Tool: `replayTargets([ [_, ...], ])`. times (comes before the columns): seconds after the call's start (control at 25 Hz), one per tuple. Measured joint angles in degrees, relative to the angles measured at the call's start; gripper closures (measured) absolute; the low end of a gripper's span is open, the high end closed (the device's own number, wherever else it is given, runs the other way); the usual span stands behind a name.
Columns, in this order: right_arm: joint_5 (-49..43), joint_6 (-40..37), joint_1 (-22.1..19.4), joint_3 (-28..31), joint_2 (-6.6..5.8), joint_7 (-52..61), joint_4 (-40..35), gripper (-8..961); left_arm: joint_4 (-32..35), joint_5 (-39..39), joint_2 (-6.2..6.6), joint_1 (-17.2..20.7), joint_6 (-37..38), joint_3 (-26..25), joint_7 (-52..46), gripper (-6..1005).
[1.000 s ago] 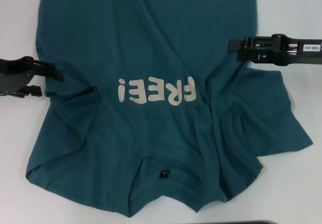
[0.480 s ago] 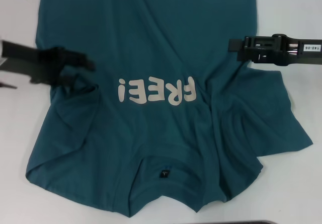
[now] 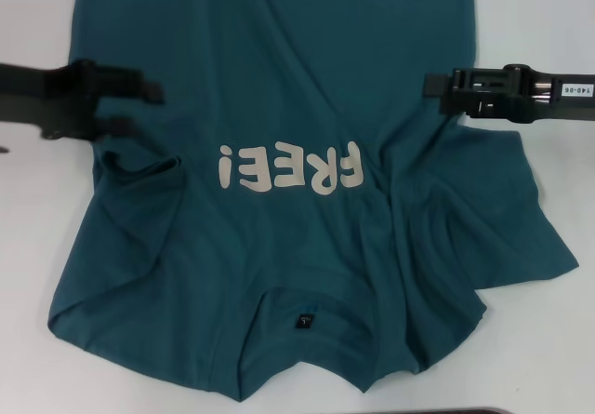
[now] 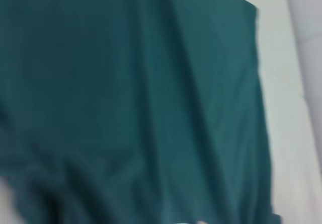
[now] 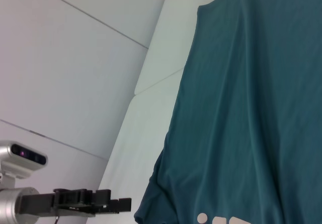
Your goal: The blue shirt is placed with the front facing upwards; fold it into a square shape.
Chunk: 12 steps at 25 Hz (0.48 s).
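The blue shirt [image 3: 279, 163] is spread front-up on the white worktop [image 3: 530, 23], collar towards the near edge, hem running past the far edge of the head view. The cream "FREE!" lettering [image 3: 290, 168] is seen inverted across the chest; the small dark neck label [image 3: 303, 321] lies inside the collar. The cloth is rumpled around both sleeves.

The left gripper [image 3: 153, 107] is seen over the shirt's left edge, above the left sleeve; its two fingers are spread, one above the other in the head view, with a clear gap between them. Compared with half a second ago, it is recorded slightly farther from the near edge and less tilted; one second ago its fingertips were already over the shirt's edge. The fold by the left sleeve is little altered.

The right gripper [image 3: 429, 86] is held at the shirt's right edge, just above the right sleeve, position unchanged across all three head frames. Whether its fingers are spread or pressed together cannot be told.
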Motion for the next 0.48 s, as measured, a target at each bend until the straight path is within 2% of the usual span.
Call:
replayTargets([
  [0.24,0.1,0.0,0.0,0.0,0.0,0.0,0.0,146,-0.4,4.5,0.38,1.3,-1.2,-0.1,-1.0,231],
  [0.48,0.0,0.0,0.0,0.0,0.0,0.0,0.0,146,-0.4,7.2,-0.01,1.1,-3.2,0.1,-1.1,232],
])
